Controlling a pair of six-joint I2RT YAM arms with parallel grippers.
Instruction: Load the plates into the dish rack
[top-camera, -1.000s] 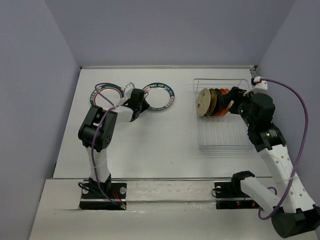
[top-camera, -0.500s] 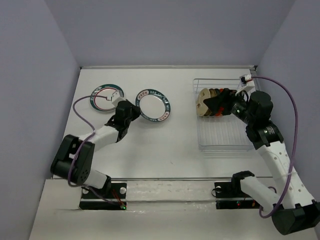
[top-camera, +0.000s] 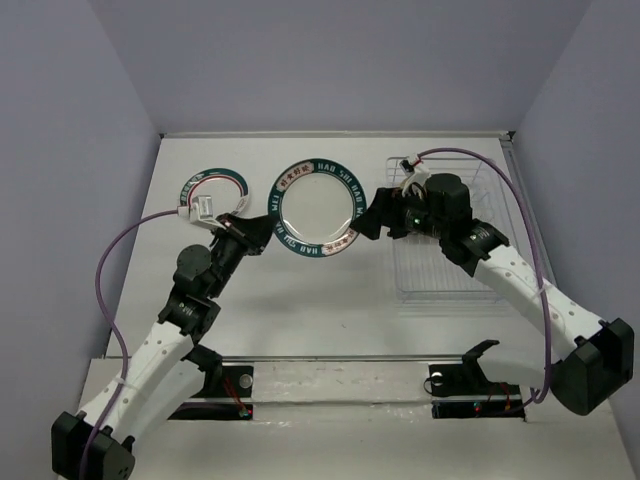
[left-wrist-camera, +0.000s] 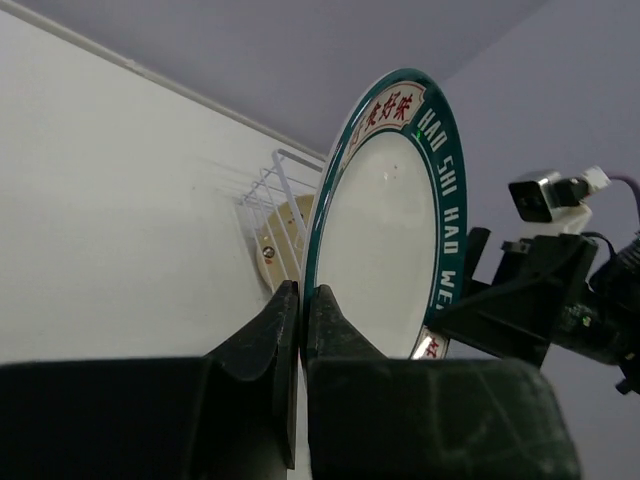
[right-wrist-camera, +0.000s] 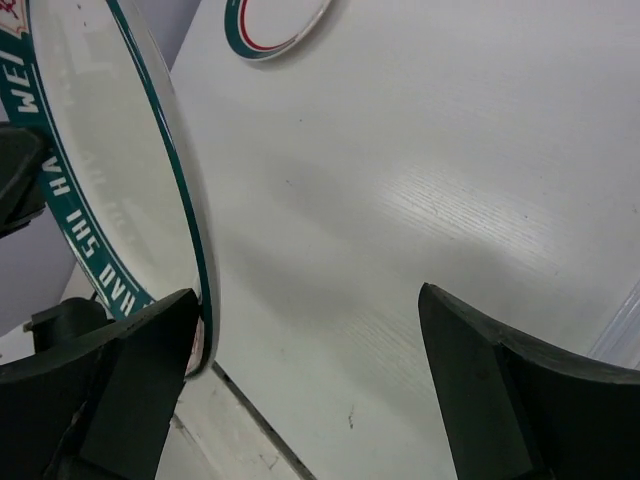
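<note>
My left gripper (top-camera: 262, 228) is shut on the rim of a white plate with a green-and-red patterned rim (top-camera: 318, 207) and holds it tilted above the table's middle. In the left wrist view the jaws (left-wrist-camera: 302, 300) pinch the plate's (left-wrist-camera: 385, 230) lower edge. My right gripper (top-camera: 375, 222) is open, and its left finger (right-wrist-camera: 150, 345) sits right beside the plate's (right-wrist-camera: 110, 170) far edge without gripping it. A second patterned plate (top-camera: 212, 190) lies flat at the back left, and it also shows in the right wrist view (right-wrist-camera: 275, 25). The dish rack (top-camera: 440, 278) stands at the right, and a cream plate (left-wrist-camera: 280, 245) stands in it.
My right arm reaches across the rack in the top view and hides most of the plates in it. The rack's white wires (left-wrist-camera: 275, 180) show behind the held plate. The table's near edge (right-wrist-camera: 260, 420) runs below my right gripper.
My left arm lifted the patterned plate off the table and tilted it. My right arm swung left from the rack to the plate's edge.
</note>
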